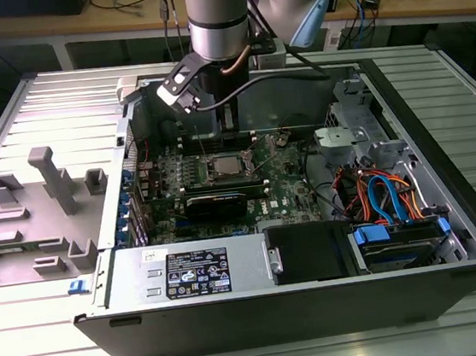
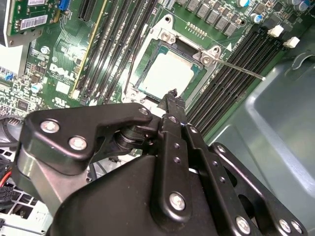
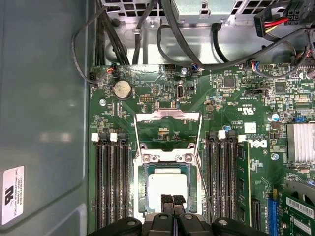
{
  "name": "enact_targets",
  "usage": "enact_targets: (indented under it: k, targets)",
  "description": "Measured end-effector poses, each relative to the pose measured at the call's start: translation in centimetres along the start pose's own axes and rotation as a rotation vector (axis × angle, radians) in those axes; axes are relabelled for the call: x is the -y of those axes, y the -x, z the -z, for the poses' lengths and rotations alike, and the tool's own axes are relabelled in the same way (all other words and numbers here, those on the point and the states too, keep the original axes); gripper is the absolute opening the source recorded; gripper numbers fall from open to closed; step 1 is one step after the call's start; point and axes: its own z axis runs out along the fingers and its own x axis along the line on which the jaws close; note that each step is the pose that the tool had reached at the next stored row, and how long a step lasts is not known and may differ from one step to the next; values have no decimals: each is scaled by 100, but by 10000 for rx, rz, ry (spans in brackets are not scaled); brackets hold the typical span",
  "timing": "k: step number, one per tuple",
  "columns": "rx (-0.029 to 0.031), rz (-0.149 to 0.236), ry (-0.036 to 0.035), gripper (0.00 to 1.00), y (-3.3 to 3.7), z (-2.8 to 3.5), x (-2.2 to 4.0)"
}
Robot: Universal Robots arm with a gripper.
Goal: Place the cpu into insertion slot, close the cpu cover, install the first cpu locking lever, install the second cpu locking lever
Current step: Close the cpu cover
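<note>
The cpu (image 3: 167, 187) lies flat in the insertion slot (image 3: 141, 189), its dull silver top showing in both wrist views (image 2: 167, 73). The cpu cover (image 3: 167, 116) is swung open and stands back from the socket, with the green board visible through its window. Two thin wire levers (image 2: 241, 69) (image 3: 202, 142) stick out unlatched beside the socket. My gripper (image 3: 172, 200) hangs just over the cpu's edge with its black fingers (image 2: 171, 96) pressed together and nothing between them. In the exterior view the gripper (image 1: 228, 138) is low inside the case above the socket (image 1: 224, 167).
Long black memory slots (image 3: 110, 187) (image 3: 224, 182) flank the socket on both sides. The grey case wall (image 3: 44, 113) stands close by. Cable bundles (image 3: 162, 29) hang beyond the open cover. A grey fixture tray (image 1: 35, 210) lies outside the case at the exterior view's left.
</note>
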Motion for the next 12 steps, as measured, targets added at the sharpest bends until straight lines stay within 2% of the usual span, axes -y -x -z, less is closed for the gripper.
enact_targets:
  k: [12]
  targets:
    - [1,0,-1,11,0,54,-2]
